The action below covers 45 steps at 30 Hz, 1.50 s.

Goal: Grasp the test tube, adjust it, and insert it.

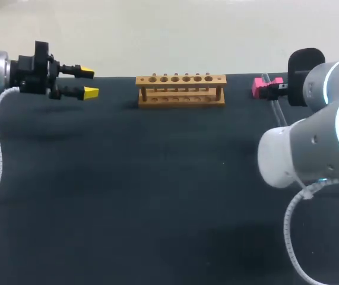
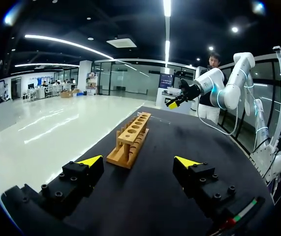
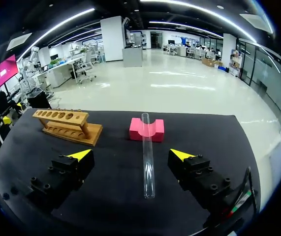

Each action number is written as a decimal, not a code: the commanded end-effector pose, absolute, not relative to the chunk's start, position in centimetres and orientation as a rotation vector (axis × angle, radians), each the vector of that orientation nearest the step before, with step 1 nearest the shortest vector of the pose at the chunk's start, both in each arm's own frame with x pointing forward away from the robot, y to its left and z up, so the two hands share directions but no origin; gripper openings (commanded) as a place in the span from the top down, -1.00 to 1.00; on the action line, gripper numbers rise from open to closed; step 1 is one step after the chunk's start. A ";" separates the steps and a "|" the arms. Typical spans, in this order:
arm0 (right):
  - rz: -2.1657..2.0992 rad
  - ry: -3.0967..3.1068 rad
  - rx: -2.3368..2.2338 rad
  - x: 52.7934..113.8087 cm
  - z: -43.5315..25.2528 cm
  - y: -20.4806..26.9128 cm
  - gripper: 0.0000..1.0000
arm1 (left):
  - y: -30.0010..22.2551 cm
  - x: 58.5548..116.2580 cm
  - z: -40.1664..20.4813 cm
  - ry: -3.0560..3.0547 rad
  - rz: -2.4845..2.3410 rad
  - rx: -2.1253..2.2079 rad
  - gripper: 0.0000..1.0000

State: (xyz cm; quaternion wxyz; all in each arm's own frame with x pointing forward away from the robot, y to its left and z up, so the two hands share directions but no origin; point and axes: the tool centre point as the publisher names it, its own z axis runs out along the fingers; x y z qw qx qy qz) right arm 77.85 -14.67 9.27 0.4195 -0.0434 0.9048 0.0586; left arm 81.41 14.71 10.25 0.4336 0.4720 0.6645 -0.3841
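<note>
A clear test tube [image 3: 147, 157] lies on the dark table, its far end resting in a pink holder [image 3: 146, 129]. In the right wrist view my right gripper [image 3: 131, 155] hangs open above it, the tube running between the fingers without touching them. In the head view the tube [image 1: 276, 107] and the holder [image 1: 258, 86] show at the right, and my right arm partly hides its own gripper. A wooden rack [image 1: 181, 90] with a row of holes stands at the back middle. My left gripper [image 1: 88, 82] is open and empty at the far left, pointing toward the rack [image 2: 130, 140].
The table's back edge [image 1: 116, 78] runs just behind the rack and the holder. My right arm's bulky white links [image 1: 311, 148] stand over the table's right side. The left gripper [image 2: 138, 162] has bare dark table under it.
</note>
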 end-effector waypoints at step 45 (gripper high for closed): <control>0.019 2.184 -0.079 82.2 4.0 -16.0 -1.00 | 14.7 81.2 10.2 1.652 -0.951 1.172 -1.00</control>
